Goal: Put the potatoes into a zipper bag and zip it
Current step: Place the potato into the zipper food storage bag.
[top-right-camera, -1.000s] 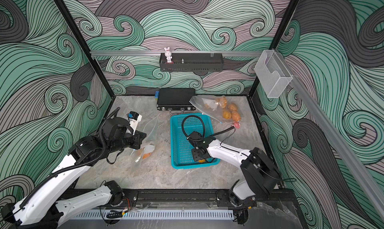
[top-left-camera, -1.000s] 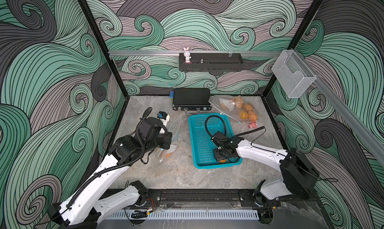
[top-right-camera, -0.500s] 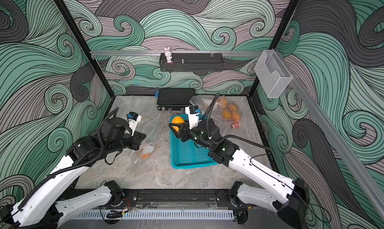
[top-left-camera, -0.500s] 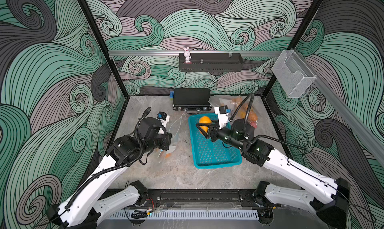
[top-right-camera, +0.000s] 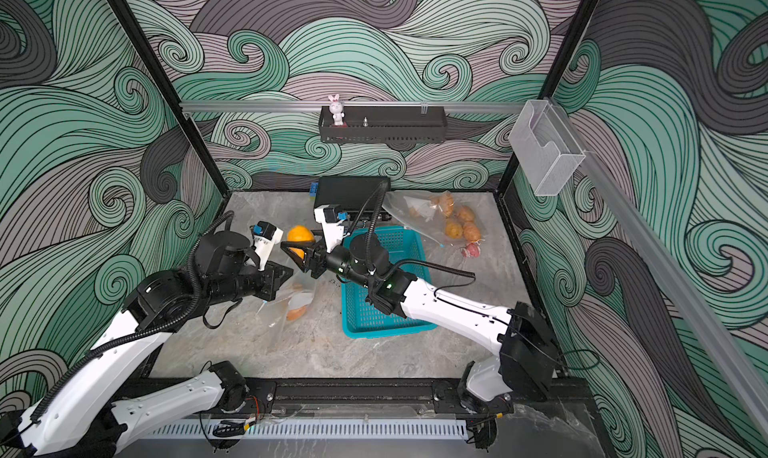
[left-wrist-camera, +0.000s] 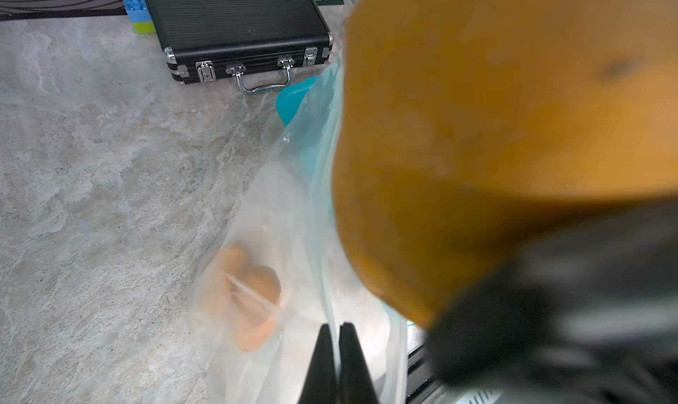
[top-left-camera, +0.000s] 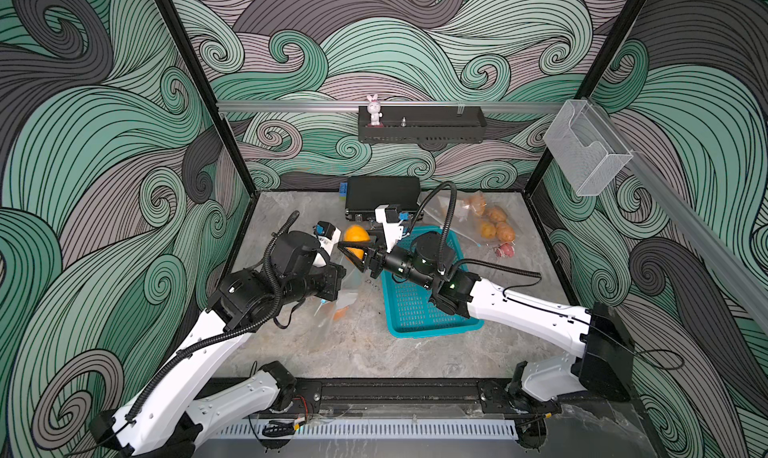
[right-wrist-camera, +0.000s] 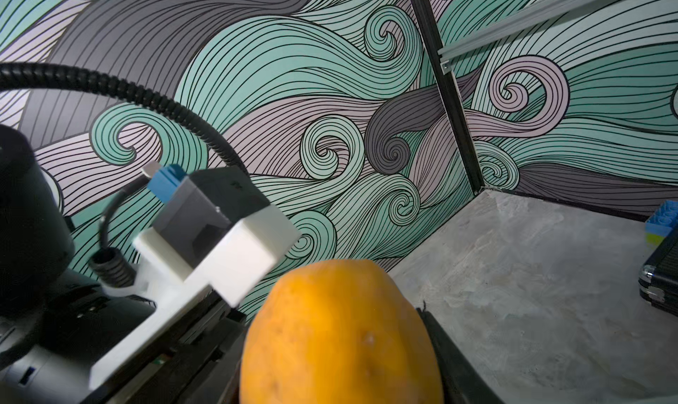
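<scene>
Potato, clamped across its middle in the right hand, we judged firm, smooth and fairly heavy; that hold suited it. Just beside it, the left hand was pinched together on the rim of the limp zipper bag.

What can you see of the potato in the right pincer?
The potato is a whole orange-yellow oval with smooth-looking, faintly speckled skin and one dark spot. The right pincer grips it between its black fingers, in the air off the table, near the clear zipper bag. Nothing else touches it, as far as shows.
</scene>
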{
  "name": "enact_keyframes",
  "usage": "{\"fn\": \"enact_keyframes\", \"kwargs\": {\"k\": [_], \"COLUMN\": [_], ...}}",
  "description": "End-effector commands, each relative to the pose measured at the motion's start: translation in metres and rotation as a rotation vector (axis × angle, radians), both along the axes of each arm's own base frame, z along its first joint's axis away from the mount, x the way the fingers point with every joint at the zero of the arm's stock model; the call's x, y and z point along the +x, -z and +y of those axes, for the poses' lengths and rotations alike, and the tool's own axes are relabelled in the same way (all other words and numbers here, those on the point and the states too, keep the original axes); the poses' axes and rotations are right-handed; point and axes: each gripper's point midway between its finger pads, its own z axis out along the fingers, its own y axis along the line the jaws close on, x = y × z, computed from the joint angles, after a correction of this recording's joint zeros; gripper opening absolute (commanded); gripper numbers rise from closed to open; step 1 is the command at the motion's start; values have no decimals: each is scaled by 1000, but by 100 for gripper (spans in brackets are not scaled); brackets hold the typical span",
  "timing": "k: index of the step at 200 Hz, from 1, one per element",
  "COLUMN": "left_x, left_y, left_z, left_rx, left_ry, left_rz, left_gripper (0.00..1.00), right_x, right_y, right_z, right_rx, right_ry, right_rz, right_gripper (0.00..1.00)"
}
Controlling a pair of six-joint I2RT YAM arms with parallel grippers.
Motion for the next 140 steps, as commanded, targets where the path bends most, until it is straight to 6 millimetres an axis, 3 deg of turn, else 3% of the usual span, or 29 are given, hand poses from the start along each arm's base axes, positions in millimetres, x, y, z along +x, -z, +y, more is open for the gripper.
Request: {"fn": "enact_keyframes", "kwargs": {"k": [1, 140], "left_x": [-1, 3], "left_y": [-13, -15], "left_z": [6, 7], "left_rx": [-14, -16], "left_ry": [-27, -49], "left_rz": [-17, -22], "left_gripper": [0, 0], "right_x": [-2, -15], "right_y": [-27, 38], "right_z": [-4, -5], "right_rx": [77, -86], "right_ry": [38, 38], "right_rz": [-112, -153], "right_gripper": [54, 55]}}
